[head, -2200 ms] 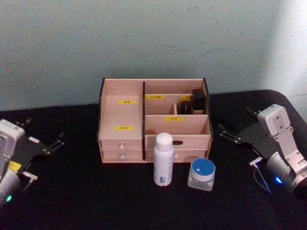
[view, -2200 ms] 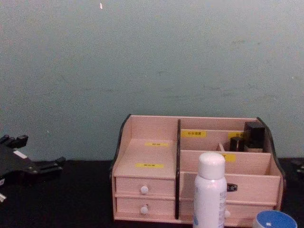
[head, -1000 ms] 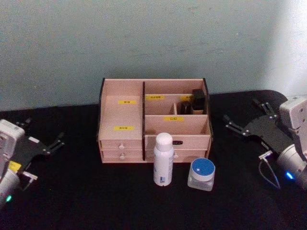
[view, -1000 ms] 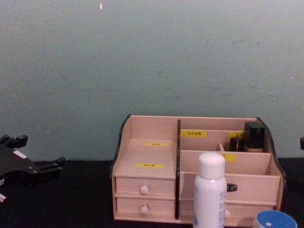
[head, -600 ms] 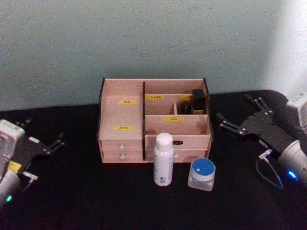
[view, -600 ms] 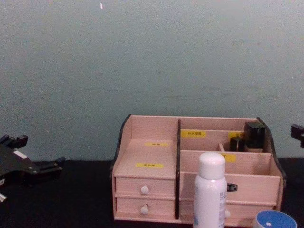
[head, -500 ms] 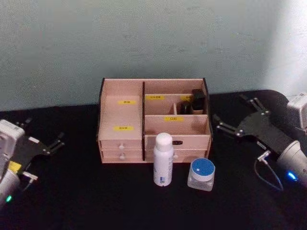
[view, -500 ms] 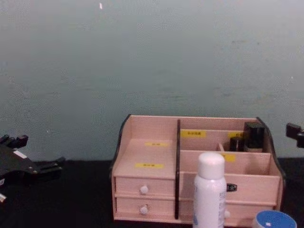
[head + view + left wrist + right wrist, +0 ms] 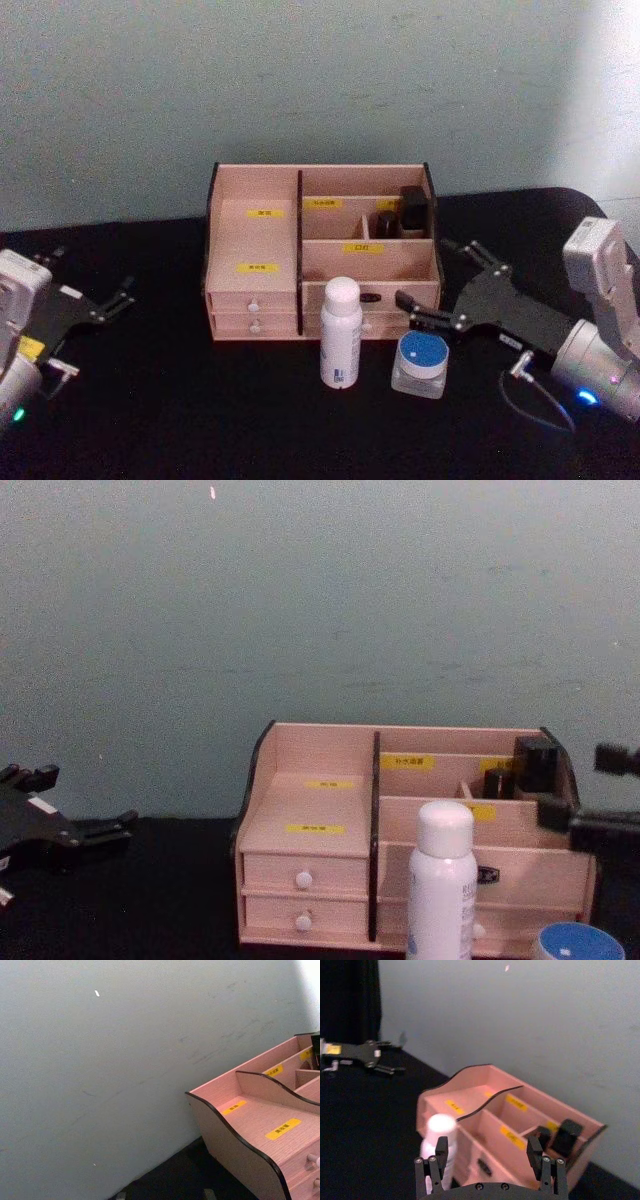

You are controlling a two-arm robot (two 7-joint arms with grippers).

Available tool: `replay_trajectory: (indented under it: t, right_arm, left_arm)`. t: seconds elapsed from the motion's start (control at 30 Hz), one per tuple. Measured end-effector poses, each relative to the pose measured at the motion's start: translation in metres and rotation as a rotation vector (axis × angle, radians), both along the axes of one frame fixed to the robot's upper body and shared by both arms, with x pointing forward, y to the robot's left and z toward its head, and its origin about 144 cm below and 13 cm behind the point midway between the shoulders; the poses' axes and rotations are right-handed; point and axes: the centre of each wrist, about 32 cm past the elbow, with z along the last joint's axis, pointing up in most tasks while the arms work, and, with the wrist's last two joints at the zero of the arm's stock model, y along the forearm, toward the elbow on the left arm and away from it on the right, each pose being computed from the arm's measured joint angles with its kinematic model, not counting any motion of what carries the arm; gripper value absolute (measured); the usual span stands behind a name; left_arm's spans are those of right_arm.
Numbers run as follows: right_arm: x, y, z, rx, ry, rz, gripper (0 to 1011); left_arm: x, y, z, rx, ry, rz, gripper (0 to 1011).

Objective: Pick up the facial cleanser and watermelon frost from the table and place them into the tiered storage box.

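Bottle and jar are the two things to move. The white bottle (image 9: 340, 335) stands upright on the table just in front of the tiered storage box (image 9: 255, 235). The blue-lidded jar (image 9: 420, 362) sits before the box's right end. Which one is the cleanser and which the watermelon frost I cannot tell from the labels.

The bottle looks light, smooth and tall for its base, so it should tip easily. A grip across its body below the cap seems safest. The jar is squat, clear-walled and probably rigid, best pinched across its sides under the lid.

The right gripper (image 9: 422, 270) hangs by the box's front right corner, near the jar, jaws spread wide and empty. The left gripper (image 9: 95, 268) rests well to the box's left, also spread.

In the box, two dark containers (image 9: 413, 210) stand in the rear right compartment. The other compartments look empty, and the drawers (image 9: 252, 303) are closed.
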Motion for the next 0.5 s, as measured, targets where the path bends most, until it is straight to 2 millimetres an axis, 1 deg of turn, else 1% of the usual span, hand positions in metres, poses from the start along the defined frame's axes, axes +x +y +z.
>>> replay_trajectory:
  t: [0.27, 0.5]
  right_arm:
    - [0.002, 0.008, -0.006, -0.010, 0.088, 0.070, 1002]
    - [0.006, 0.016, -0.013, -0.021, 0.130, 0.094, 1003]
  left_arm:
    - [0.000, 0.000, 0.000, 0.000, 0.000, 0.000, 1001]
    - [0.000, 0.000, 0.000, 0.000, 0.000, 0.000, 1001]
